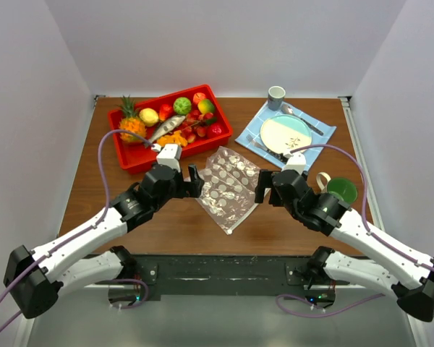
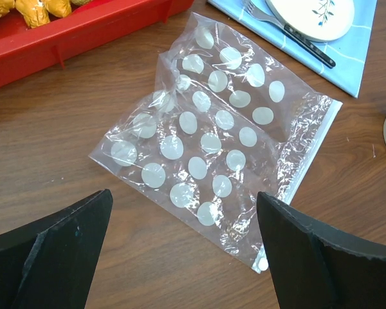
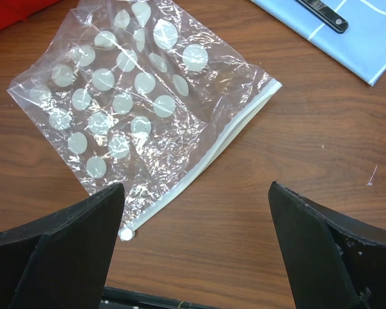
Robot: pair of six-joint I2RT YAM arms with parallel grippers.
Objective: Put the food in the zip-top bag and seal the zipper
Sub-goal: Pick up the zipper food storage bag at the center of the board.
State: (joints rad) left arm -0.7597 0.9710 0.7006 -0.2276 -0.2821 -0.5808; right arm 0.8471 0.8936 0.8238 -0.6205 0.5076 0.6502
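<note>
Top view. Clear plastic zip-top bag with white dots lies flat and empty mid-table on the brown wooden table, between the two grippers. Left gripper is just beside its left edge and right gripper just beside its right edge. Both have their jaws spread and hold nothing. The small plastic toy fruits sit in a red rectangular plastic tray behind the left arm, with the tray almost touching the bag's back corner. A blue cloth with a round plate is at back right, and a green cup sits by the right arm.

Left wrist view. The black fingers are wide apart above the bag. The bag is creased, and its clear ridged zipper strip runs along the far right edge. The tray wall is at upper left.

Right wrist view. The fingers are parted over bare wood. The zipper faces this gripper, with the bag beyond it. I cannot tell whether the zipper is sealed.
</note>
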